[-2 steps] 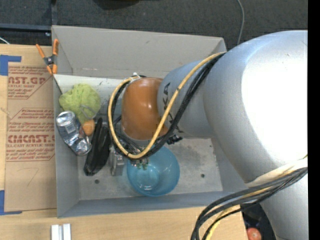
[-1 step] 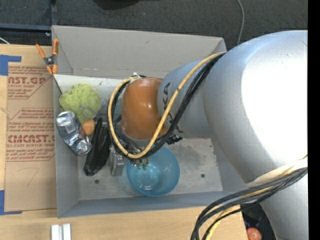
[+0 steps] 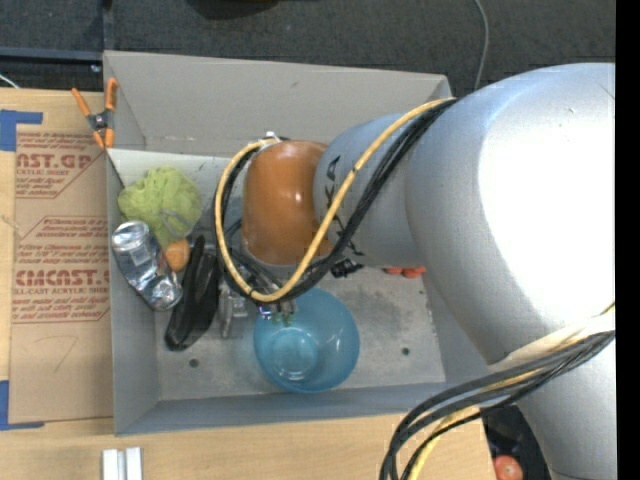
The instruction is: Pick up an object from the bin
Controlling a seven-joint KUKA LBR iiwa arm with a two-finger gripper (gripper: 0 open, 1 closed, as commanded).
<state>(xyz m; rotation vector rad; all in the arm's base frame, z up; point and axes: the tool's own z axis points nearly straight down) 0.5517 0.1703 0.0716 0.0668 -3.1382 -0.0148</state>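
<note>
Several things lie by my gripper (image 3: pixel 238 313), low in the bin (image 3: pixel 300 98) under its orange cover (image 3: pixel 280 203): a long black piece (image 3: pixel 195 303) just left, a blue bowl (image 3: pixel 305 346) just near-right, a crushed silver can (image 3: pixel 140 260) further left. Wide or narrow, I cannot tell. I judge this the reach-in step; next calls for closing on one thing, then lifting.

arm (image 3: pixel 520 228) in from the right, silver links angled down and left. orange wrist cover (image 3: pixel 280 203) tipped downward, yellow and black cables (image 3: pixel 232 258) looped round it. pincer (image 3: pixel 237 313) low, mostly hidden under the wrist.
</note>
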